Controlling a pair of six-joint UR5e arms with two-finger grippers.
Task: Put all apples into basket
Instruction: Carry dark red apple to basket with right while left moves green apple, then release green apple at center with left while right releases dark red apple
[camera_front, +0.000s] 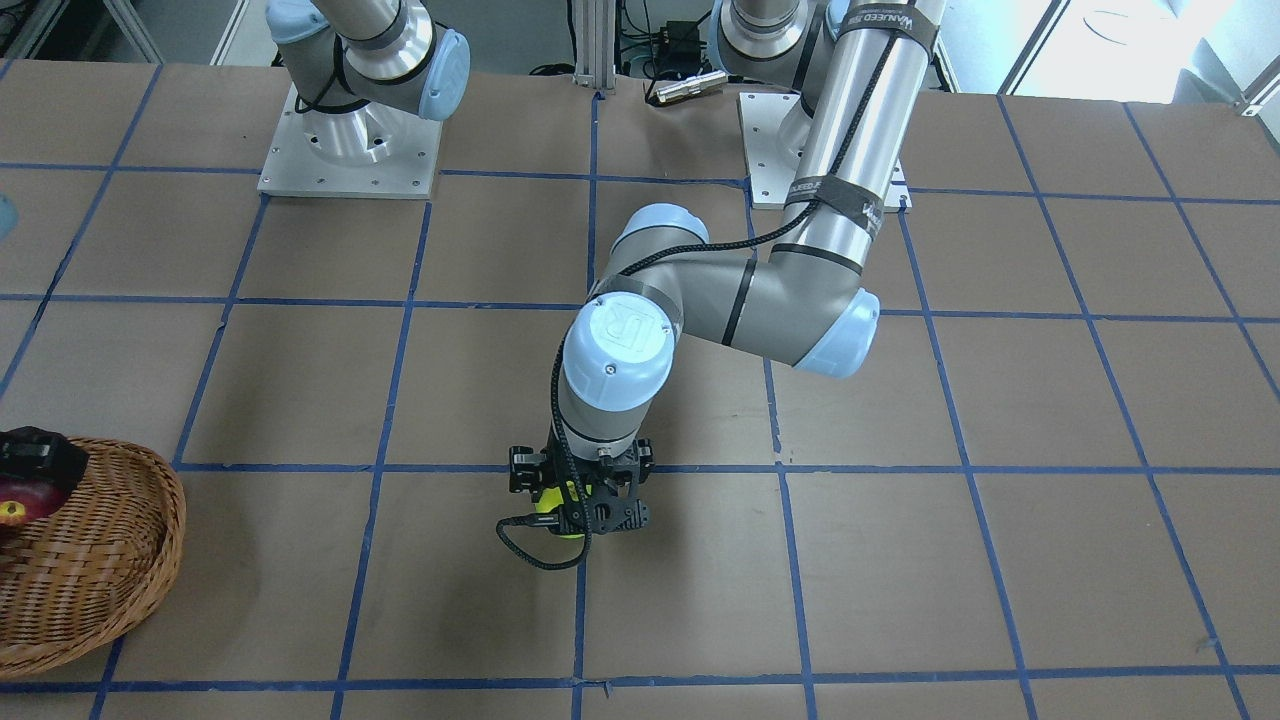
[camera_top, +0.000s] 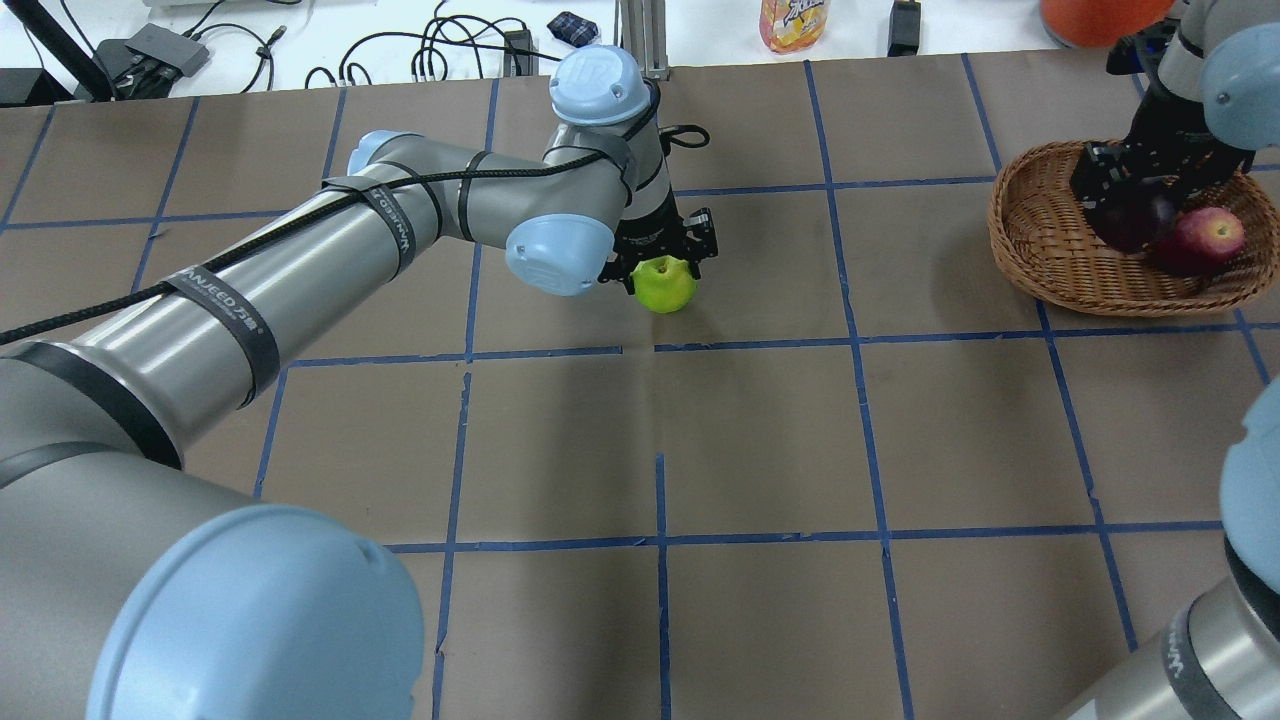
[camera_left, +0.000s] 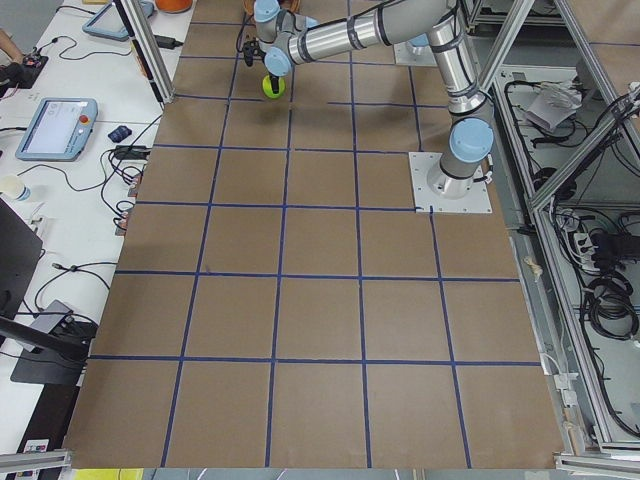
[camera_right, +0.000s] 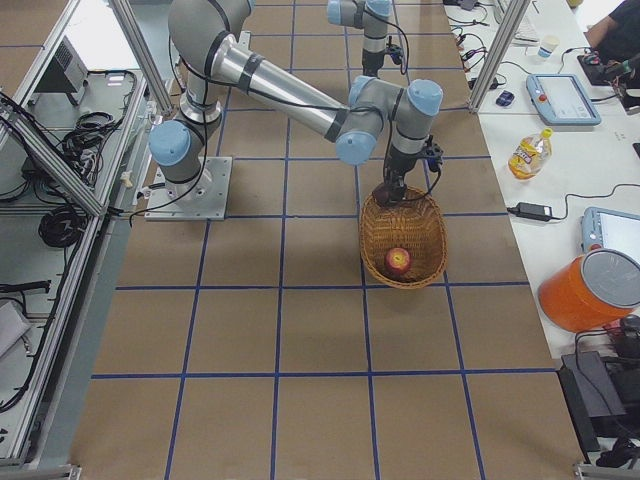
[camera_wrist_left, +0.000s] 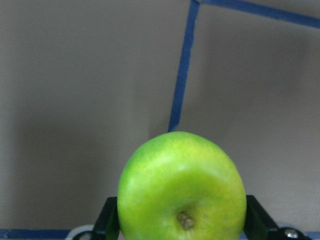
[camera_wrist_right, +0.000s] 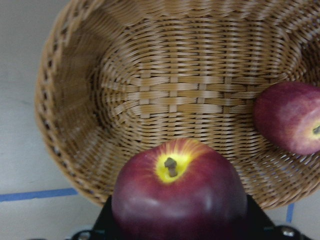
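My left gripper (camera_top: 664, 268) is shut on the lime green apple (camera_top: 666, 284) near the table's middle, low over the brown surface. In the left wrist view the green apple (camera_wrist_left: 182, 185) fills the gap between the black fingers (camera_wrist_left: 107, 220). My right gripper (camera_top: 1135, 205) is shut on the dark maroon apple (camera_wrist_right: 177, 197) and holds it over the wicker basket (camera_top: 1040, 270). The red streaked apple (camera_top: 1207, 237) lies inside the basket, also in the right wrist view (camera_wrist_right: 290, 117).
Blue tape lines (camera_top: 860, 345) grid the brown table. The arm bases (camera_front: 350, 150) stand at the robot's edge. A bottle (camera_top: 795, 22), cables and an orange container (camera_top: 1095, 15) lie beyond the far edge. The basket (camera_front: 100, 570) sits near the table's corner.
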